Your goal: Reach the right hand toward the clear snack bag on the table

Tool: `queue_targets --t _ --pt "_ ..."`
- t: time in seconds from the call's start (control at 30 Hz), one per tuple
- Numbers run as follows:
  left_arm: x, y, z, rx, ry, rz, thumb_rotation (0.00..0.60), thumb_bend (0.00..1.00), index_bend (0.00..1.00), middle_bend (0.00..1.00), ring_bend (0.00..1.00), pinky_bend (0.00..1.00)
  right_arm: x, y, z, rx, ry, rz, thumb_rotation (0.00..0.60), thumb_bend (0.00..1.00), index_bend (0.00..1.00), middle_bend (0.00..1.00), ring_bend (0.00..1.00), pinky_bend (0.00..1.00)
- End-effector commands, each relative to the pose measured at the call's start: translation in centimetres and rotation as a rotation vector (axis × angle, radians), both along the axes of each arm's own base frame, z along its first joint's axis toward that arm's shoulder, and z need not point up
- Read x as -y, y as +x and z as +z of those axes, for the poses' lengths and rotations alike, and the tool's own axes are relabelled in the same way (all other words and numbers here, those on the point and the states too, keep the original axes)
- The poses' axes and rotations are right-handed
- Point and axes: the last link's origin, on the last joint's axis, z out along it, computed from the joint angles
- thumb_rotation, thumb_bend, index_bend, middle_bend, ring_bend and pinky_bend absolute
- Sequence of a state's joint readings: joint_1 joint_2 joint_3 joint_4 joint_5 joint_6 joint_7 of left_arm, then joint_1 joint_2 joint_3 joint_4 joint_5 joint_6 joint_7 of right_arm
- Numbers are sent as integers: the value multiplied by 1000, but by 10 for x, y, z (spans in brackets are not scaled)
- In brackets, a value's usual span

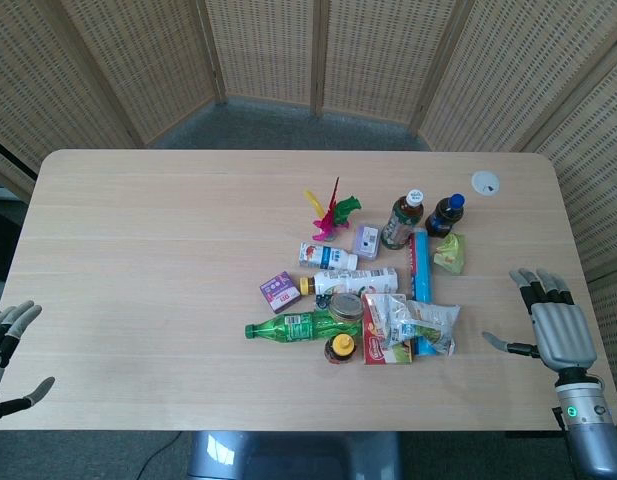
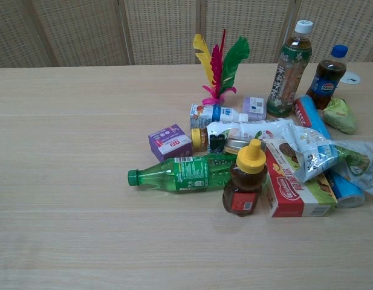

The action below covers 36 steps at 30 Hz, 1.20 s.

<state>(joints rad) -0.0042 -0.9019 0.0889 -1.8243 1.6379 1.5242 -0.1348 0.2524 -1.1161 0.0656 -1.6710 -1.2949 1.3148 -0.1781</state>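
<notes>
The left hand (image 1: 8, 355) lay at the table's (image 1: 148, 250) eight o'clock edge, fingers spread apart and holding nothing. It appeared only in the head view.

At the middle of the table sat a cluster of goods. A green bottle (image 1: 300, 326) lay on its side, cap toward nine o'clock, with a purple box (image 1: 278, 291) just at its eleven o'clock; the box's writing was too small to read. A honey bottle (image 2: 245, 184) with a yellow cap stood upright at the cluster's six o'clock, touching a red snack box (image 2: 293, 187). A feather shuttlecock (image 2: 217, 66) stood at twelve o'clock. Two capped drink bottles stood at one o'clock, a tea bottle (image 2: 288, 69) with a white cap and a dark cola bottle (image 2: 326, 77) with a blue cap and a Pepsi-style emblem. A blue tube (image 1: 421, 266) lay beside them, its white lettering not fully legible.

The clear snack bag (image 1: 418, 323) lay crumpled over the red box at the cluster's four o'clock side, in both views.

The right hand (image 1: 558, 325) rested at the table's four o'clock edge, back upward, fingers extended toward twelve o'clock, thumb out toward the bag, empty and well apart from it.
</notes>
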Motion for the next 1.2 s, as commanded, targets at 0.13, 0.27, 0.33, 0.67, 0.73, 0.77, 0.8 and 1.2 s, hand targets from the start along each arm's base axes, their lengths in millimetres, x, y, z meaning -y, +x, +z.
queue_targets --t 0.13,0.27,0.33,0.67,0.73,0.77,0.8,1.2 --pt "-3 -2 -5 2 -15 6 600 304 50 0 0 0 -1 -1 1 10 2 -12 296 84 0 0 0 0" --pt "-4 -1 -5 6 -13 0 600 303 51 0 0 0 -2 1 2 13 9 -5 304 84 0 0 0 0" --pt "-4 0 -5 7 -10 -7 600 302 50 0 0 0 -2 2 1 18 15 -3 309 84 0 0 0 0" --pt "-10 1 -7 15 -28 -16 600 303 50 0 0 0 -2 18 -33 57 128 22 314 83 0 0 0 0" --pt "-11 0 -7 16 -29 -13 600 302 51 0 0 0 3 25 -45 70 159 36 314 84 0 0 0 0" --pt "-11 -1 -7 17 -29 -11 600 303 50 0 0 0 5 27 -50 75 173 41 313 83 0 0 0 0" --pt "-10 -2 -7 19 -29 -8 600 302 50 0 0 0 8 31 -58 82 192 47 313 83 0 0 0 0" --pt "-10 -14 -6 27 -27 25 600 302 50 0 0 0 33 50 -118 134 309 51 314 84 0 0 0 0"
